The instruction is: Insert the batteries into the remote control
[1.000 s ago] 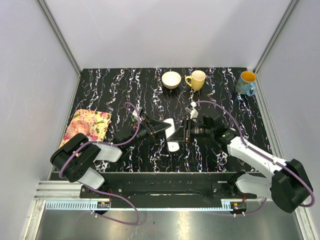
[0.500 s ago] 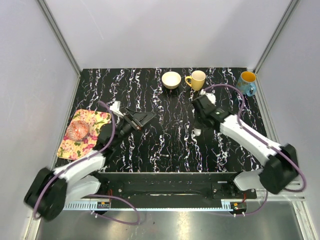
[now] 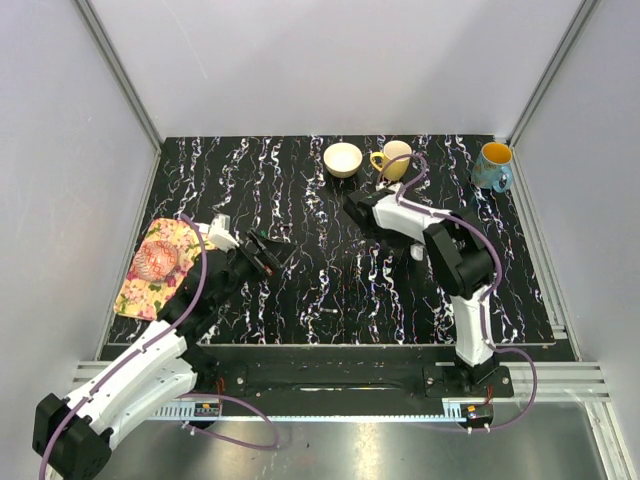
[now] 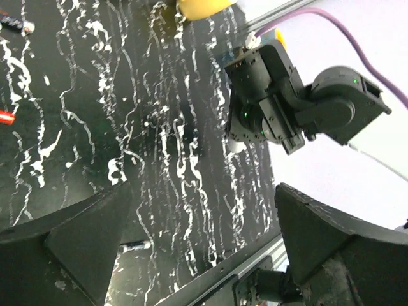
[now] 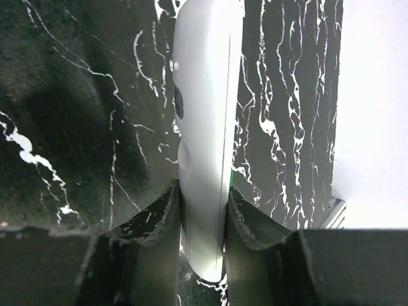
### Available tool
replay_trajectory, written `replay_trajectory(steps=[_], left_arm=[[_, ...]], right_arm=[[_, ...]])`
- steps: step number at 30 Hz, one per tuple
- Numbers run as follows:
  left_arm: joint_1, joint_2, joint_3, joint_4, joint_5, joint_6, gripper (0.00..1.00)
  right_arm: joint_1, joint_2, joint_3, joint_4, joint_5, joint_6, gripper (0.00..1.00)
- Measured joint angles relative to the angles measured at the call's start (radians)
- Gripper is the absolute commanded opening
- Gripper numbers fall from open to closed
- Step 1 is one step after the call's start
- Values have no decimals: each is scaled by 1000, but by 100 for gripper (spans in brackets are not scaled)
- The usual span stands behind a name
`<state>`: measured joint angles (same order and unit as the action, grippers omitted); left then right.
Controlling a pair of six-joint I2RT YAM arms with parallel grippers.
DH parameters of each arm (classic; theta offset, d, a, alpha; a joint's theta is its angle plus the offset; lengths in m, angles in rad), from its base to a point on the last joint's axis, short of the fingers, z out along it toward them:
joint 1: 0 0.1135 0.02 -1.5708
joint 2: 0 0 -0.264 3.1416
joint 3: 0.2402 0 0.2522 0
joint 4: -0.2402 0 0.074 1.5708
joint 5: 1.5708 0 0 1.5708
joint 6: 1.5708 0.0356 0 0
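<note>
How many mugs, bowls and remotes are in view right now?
mugs: 2, yellow mug and blue mug
bowl: 1
remote: 1
total: 4

Far edge — bowl (image 3: 343, 160), mugs (image 3: 493, 167) (two); middle open.

This is a robotics laboratory, a closed test cell. Plain pale walls (image 3: 330, 60) on aluminium frame posts (image 3: 118, 70) enclose a black marbled bench (image 3: 300, 180). The arms (image 3: 505, 300) are bolted on a metal rail (image 3: 330, 377), with purple cables (image 3: 190, 290) running loose. A few household things are set out: beyond the right gripper (image 3: 357, 210) stand a bowl (image 3: 343, 159), a yellow mug (image 3: 396, 158) and a blue mug (image 3: 493, 166), and to the left of the left gripper (image 3: 272, 250) lies a flowered cloth (image 3: 140, 295).
</note>
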<state>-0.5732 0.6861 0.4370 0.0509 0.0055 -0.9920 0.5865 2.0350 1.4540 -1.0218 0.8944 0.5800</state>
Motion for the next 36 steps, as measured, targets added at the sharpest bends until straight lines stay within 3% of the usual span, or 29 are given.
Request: replay_trajectory(steps=[10,17,21,25,36], left_arm=[[0,-38,-39,-62,2,8,98],[0,-56,-73,-64,14,4,98],[0,-56,-84,-57,22,-3,98],[0,-46,-84,-51,34,-3,98],[0,1,-87,-19,65,-21,98]], right_arm=[[0,212,181,-68,-1,-16,0],[0,245,213,-76,-40,-76,15],[0,245,214,-77,-55,-110,49],[0,237,210,-90,-58,-143,63],[18,183,199,-90,-167,-144,71]])
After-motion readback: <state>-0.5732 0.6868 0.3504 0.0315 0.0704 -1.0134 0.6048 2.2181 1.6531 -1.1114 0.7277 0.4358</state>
